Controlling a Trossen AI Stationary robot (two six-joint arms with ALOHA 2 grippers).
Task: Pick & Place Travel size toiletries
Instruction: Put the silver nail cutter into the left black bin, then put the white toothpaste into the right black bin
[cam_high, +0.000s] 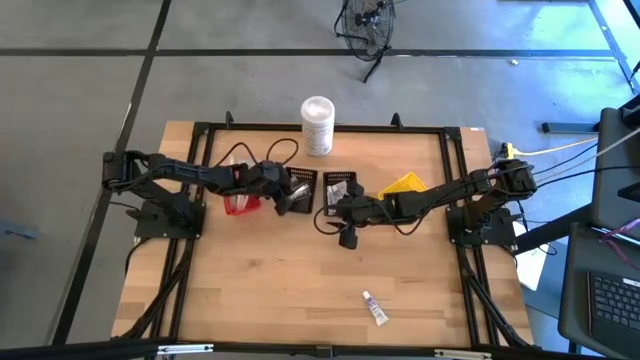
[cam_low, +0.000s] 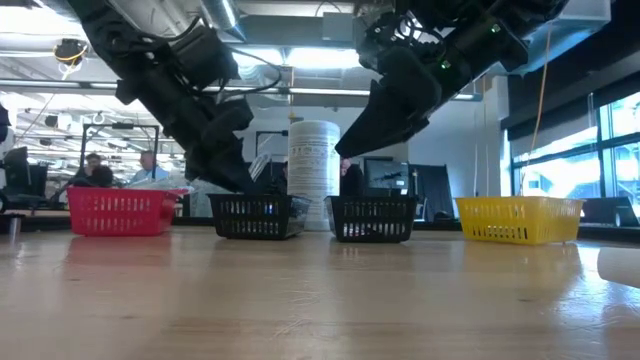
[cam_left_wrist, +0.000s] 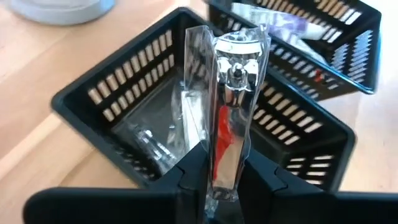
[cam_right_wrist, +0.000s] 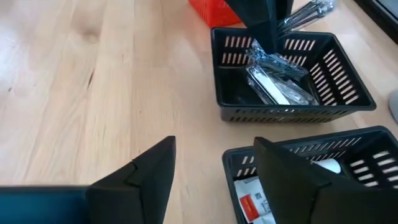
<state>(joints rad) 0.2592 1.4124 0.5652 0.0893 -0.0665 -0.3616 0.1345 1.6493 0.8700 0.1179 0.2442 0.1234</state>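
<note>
My left gripper (cam_left_wrist: 227, 183) (cam_high: 285, 198) is shut on a slim shiny toiletry in a clear wrapper (cam_left_wrist: 229, 106), with a red mark on it, above the left black bin (cam_left_wrist: 81, 93) (cam_high: 302, 183). That bin holds more clear-wrapped items (cam_right_wrist: 273, 78). My right gripper (cam_right_wrist: 214, 143) (cam_high: 335, 212) is open and holds nothing. It hovers over bare wood by the near side of the right black bin (cam_right_wrist: 311, 152) (cam_high: 340, 187), which holds white packets (cam_right_wrist: 252, 202). A small white tube (cam_high: 375, 308) lies flat on the table near the near edge. My left gripper pinches the wrapped toiletry by its near end (cam_left_wrist: 224, 171) between the two fingers (cam_left_wrist: 193, 174). The arm slants down from the table's left. The item sticks out lengthwise past the fingertips, lifted clear over the open top of the left black bin.
A red bin (cam_high: 240, 202) (cam_low: 118, 210) stands left of the black bins and a yellow bin (cam_high: 405, 185) (cam_low: 520, 218) right of them. A tall white canister (cam_high: 317, 125) (cam_low: 313, 175) stands behind them. Bare wood (cam_high: 280, 280) stretches toward the near edge.
</note>
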